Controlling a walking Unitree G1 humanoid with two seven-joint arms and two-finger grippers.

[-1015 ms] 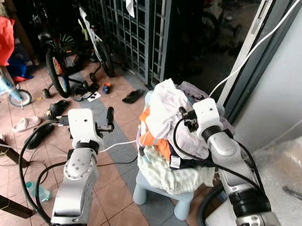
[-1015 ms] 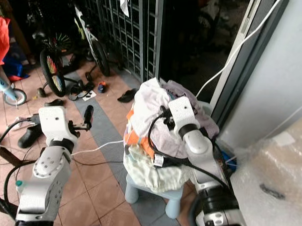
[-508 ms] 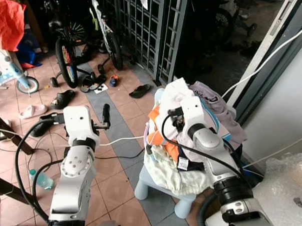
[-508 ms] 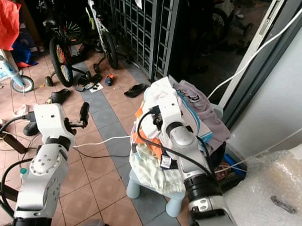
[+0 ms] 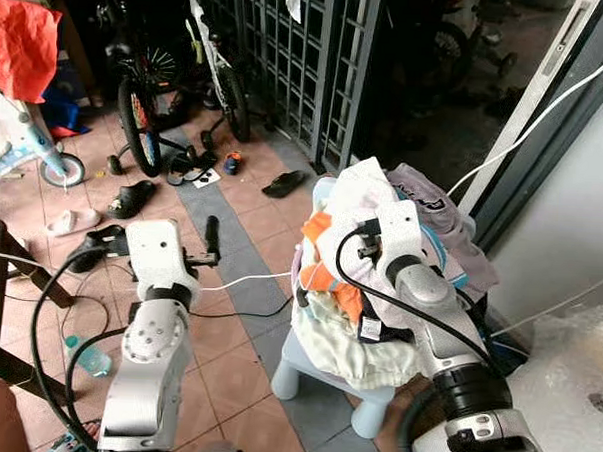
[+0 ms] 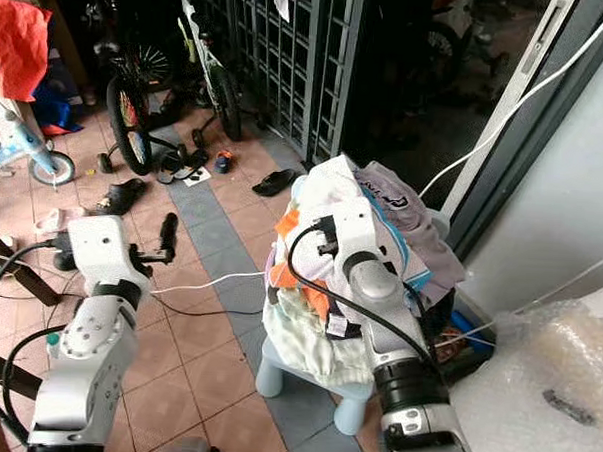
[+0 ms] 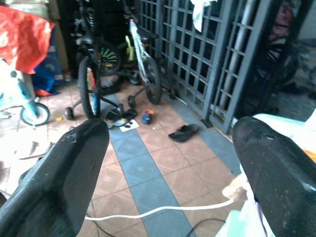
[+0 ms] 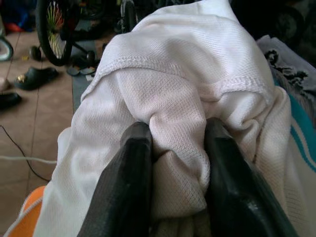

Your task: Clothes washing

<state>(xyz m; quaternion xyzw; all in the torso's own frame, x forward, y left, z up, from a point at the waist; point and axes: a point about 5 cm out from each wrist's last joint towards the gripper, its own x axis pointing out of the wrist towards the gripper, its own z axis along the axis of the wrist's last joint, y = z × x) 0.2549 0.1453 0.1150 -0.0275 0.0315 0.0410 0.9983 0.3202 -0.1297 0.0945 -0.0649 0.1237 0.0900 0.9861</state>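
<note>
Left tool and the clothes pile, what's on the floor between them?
A white cable runs across the tiled floor between the left tool and the clothes pile, seen in the eye views.

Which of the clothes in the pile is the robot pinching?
The white mesh garment on top of the pile. The right gripper has a fold of it squeezed between its fingers; the orange piece and grey shirt lie untouched beside it.

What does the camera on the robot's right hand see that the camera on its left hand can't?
The right wrist view shows the right gripper pinching a fold of the white shirt on the clothes pile, with a grey garment behind it. The left wrist view shows the left gripper, fingers spread wide over the tiled floor, a metal gate and a white cable. Both show a bicycle and sandals lying on the floor.
</note>
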